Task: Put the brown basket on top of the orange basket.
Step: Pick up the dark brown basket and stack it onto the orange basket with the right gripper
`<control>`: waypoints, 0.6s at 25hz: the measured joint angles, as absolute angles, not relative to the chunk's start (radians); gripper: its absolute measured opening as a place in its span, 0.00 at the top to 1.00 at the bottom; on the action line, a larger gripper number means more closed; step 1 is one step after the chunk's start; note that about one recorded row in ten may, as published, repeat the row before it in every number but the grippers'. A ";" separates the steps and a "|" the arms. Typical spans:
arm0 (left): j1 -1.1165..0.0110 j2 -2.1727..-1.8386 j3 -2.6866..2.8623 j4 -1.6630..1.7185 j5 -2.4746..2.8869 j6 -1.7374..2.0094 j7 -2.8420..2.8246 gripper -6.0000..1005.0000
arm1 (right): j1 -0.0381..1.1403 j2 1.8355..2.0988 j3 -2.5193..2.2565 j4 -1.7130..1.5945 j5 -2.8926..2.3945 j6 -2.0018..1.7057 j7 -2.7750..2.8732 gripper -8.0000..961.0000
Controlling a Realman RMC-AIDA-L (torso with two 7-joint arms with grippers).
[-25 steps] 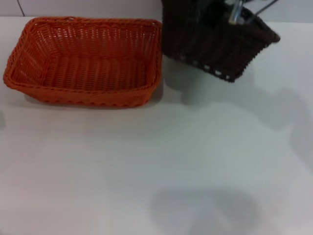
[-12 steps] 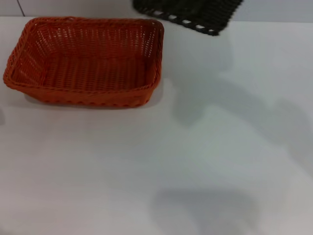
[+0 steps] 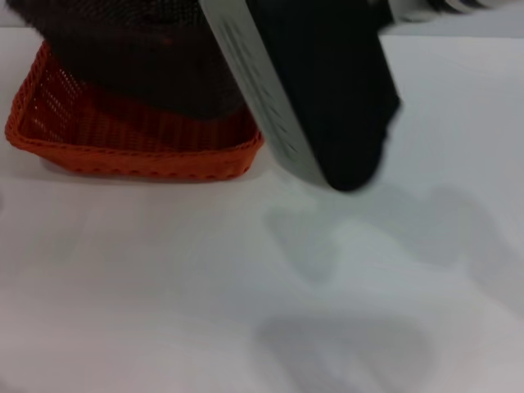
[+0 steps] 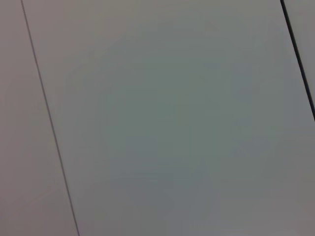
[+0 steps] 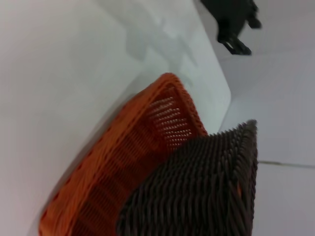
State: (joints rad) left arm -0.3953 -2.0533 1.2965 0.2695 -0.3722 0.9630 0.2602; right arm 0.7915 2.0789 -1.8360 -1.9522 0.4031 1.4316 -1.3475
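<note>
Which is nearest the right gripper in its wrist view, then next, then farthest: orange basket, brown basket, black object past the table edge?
1. brown basket, closest, over the orange one.
2. orange basket, just beneath it, on the table.
3. black object, far off beyond the table edge.

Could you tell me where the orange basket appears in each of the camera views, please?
Head view: orange basket upper left on the table, its far part hidden.
Left wrist view: not in it.
Right wrist view: orange basket lower centre.
Shared landmark: the brown basket overlapping it.
</note>
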 joint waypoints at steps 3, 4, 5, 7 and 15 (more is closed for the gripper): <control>-0.396 -2.058 1.285 0.259 -0.373 0.959 0.258 0.37 | 0.760 2.080 -1.847 -1.969 0.396 1.422 -1.420 0.76; -0.396 -2.058 1.285 0.259 -0.373 0.959 0.258 0.37 | 0.748 2.080 -1.852 -1.974 0.389 1.418 -1.452 0.76; -0.395 -2.061 1.285 0.257 -0.373 0.958 0.255 0.37 | 0.722 2.079 -1.865 -1.975 0.358 1.407 -1.526 0.76; -0.395 -2.061 1.285 0.257 -0.373 0.958 0.255 0.37 | 0.712 2.079 -1.872 -1.971 0.344 1.401 -1.555 0.76; -0.407 -2.073 1.285 0.211 -0.374 0.951 0.251 0.37 | 0.644 2.078 -1.925 -1.882 0.298 1.203 -1.769 0.77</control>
